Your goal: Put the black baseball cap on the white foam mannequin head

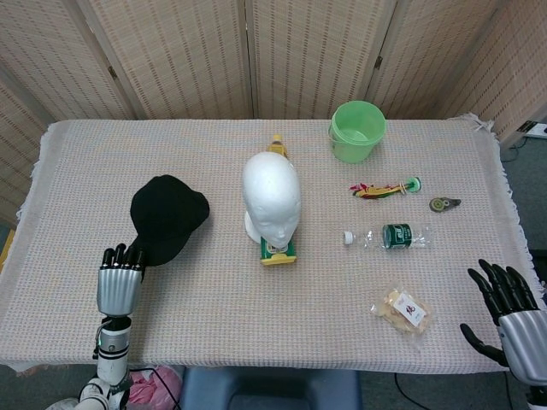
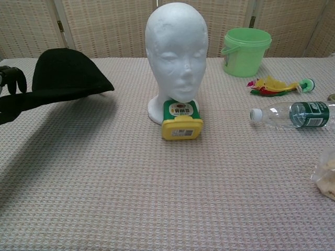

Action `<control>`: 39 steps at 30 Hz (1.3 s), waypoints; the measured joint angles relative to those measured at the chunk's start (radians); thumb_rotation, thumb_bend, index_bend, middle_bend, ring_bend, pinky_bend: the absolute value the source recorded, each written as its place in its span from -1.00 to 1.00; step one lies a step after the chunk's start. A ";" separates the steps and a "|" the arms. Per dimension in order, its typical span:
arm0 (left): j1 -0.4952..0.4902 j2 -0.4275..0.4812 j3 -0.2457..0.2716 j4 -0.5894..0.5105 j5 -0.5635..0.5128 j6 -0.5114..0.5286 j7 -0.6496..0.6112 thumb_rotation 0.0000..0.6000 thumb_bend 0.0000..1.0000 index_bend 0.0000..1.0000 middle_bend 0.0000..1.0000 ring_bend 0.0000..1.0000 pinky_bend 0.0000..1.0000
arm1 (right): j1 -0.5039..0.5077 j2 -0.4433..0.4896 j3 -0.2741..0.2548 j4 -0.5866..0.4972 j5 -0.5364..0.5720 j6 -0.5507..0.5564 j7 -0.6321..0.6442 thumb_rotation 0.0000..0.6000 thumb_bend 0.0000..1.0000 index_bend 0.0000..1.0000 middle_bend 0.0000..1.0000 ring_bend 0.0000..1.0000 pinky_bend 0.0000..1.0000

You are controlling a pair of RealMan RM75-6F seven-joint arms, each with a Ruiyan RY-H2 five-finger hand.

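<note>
The black baseball cap (image 1: 165,218) hangs above the table at the left, dome up, its shadow on the cloth below it (image 2: 65,78). My left hand (image 1: 119,282) grips the cap's brim at its near end; in the chest view only dark fingers (image 2: 13,78) show at the left edge. The white foam mannequin head (image 1: 271,198) stands bare in the middle, facing me (image 2: 177,57). My right hand (image 1: 513,326) hovers at the table's front right corner, fingers spread, holding nothing.
A yellow-green box (image 2: 181,120) lies at the mannequin's base. A green bucket (image 1: 356,131) stands at the back right. A clear bottle (image 1: 389,237), a colourful toy (image 1: 380,189), a small round tool (image 1: 443,204) and a snack bag (image 1: 402,308) lie right.
</note>
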 measured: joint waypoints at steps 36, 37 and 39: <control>-0.064 0.307 0.077 -0.263 0.130 0.148 0.313 1.00 -0.06 0.40 0.52 0.17 0.30 | -0.009 -0.004 -0.009 0.007 -0.022 0.018 -0.006 1.00 -0.60 -1.00 -1.00 -1.00 -1.00; -0.065 0.325 0.079 -0.297 0.138 0.150 0.333 1.00 -0.06 0.40 0.52 0.17 0.30 | -0.010 -0.004 -0.009 0.007 -0.023 0.019 -0.005 1.00 -0.61 -1.00 -1.00 -1.00 -1.00; -0.067 0.359 0.082 -0.353 0.151 0.152 0.371 1.00 -0.06 0.40 0.52 0.17 0.30 | -0.011 -0.004 -0.008 0.008 -0.023 0.023 -0.005 1.00 -0.61 -1.00 -1.00 -1.00 -1.00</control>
